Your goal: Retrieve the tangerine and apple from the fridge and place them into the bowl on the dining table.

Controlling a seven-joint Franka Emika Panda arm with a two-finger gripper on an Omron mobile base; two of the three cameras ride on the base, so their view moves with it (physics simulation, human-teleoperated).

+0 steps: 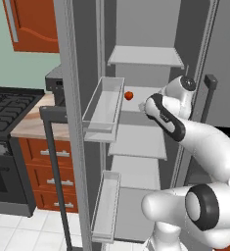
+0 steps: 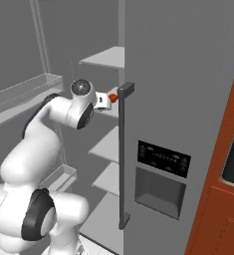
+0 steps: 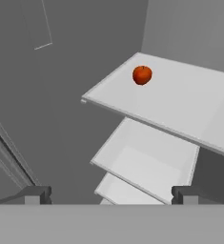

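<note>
We see our empty gripper (image 3: 111, 194), jaws spread wide, well apart from the small round red apple (image 3: 142, 75) on a white fridge shelf (image 3: 180, 102).

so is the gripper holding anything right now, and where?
Nothing held. The gripper is open, fingers spread wide and short of the apple on the fridge shelf.

Red apple (image 3: 142, 75) on a white fridge (image 1: 136, 142) shelf.
</note>
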